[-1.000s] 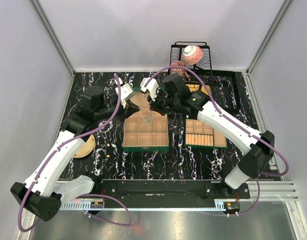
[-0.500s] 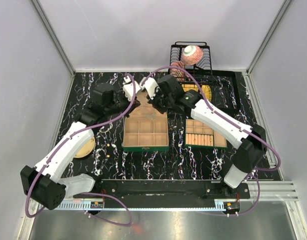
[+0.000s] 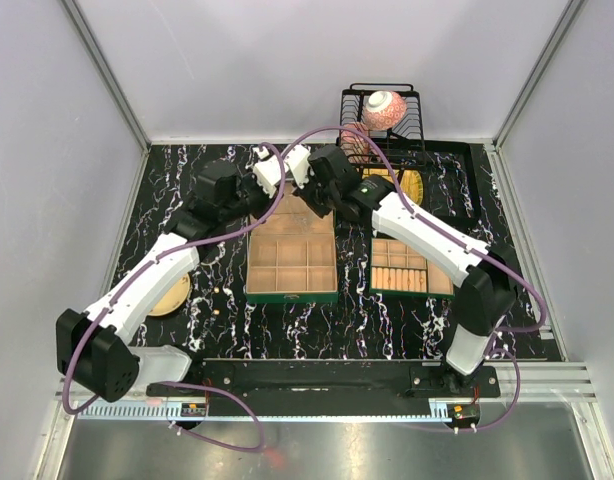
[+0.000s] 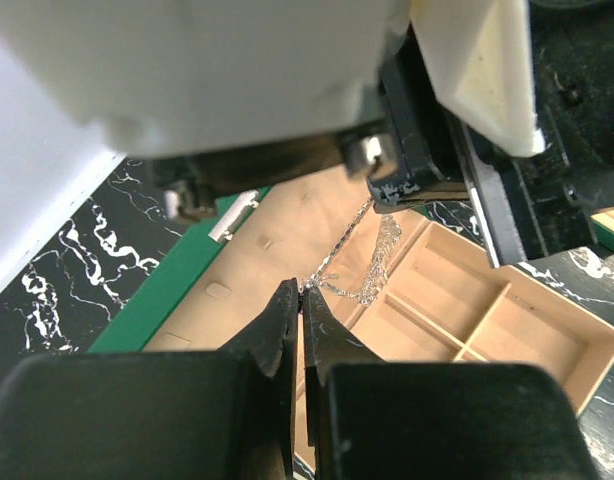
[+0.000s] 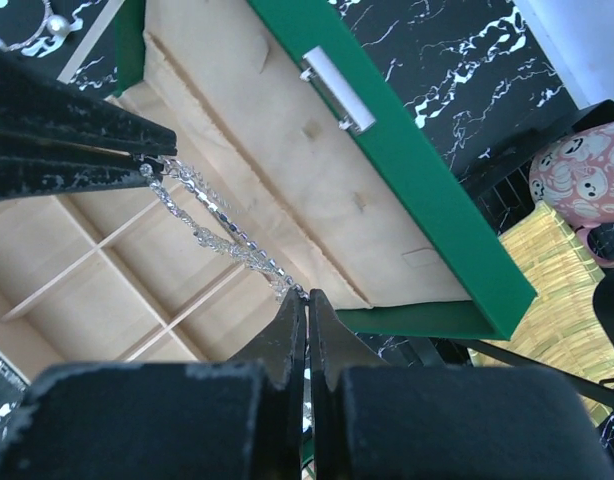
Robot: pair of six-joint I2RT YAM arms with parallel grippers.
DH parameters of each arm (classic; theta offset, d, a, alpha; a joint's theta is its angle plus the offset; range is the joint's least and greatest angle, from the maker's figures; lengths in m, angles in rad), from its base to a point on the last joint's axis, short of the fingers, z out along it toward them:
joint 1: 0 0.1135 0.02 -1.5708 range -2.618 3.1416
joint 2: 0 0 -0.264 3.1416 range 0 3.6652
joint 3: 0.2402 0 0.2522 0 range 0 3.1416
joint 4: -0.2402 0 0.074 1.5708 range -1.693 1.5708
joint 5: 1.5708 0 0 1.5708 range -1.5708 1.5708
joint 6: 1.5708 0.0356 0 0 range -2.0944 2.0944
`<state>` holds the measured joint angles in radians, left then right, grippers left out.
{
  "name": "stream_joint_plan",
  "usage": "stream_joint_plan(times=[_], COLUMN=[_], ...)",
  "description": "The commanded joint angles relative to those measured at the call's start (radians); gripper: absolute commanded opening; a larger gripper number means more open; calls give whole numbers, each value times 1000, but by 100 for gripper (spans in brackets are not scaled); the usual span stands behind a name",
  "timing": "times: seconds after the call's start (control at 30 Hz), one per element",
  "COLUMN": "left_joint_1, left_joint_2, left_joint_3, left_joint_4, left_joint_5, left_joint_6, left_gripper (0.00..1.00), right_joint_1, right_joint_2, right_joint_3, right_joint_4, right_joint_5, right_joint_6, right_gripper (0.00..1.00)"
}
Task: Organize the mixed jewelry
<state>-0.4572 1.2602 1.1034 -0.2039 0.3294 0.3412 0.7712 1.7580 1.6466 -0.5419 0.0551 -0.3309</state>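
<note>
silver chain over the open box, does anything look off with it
Yes: the chain is strung in mid-air between both pairs of shut jaws, above the open green box, with a knotted clump along it: tangled, not stowed.

The chain (image 4: 384, 240) is indiscernible from above.
</note>
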Motion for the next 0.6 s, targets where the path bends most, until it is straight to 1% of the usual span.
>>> stream_joint_plan(times=[0.0,0.17,0.57], left_joint_1=[3,8,11], left_joint_2=[19,42,94], left_joint_3=[-2,-8,-20], left_joint_4=[109,136,185], left_joint_5=[-69,-108,-177], left_joint_6=[33,44,61], left_gripper=[0,0,0], right_joint_1=[-7,-13,-29], right_joint_2=[24,49,109], right_joint_3=[61,73,108], right_joint_4=[46,62,76], right_joint_5=[66,101,132], right_joint_6=[10,20,32], right_gripper=[0,0,0])
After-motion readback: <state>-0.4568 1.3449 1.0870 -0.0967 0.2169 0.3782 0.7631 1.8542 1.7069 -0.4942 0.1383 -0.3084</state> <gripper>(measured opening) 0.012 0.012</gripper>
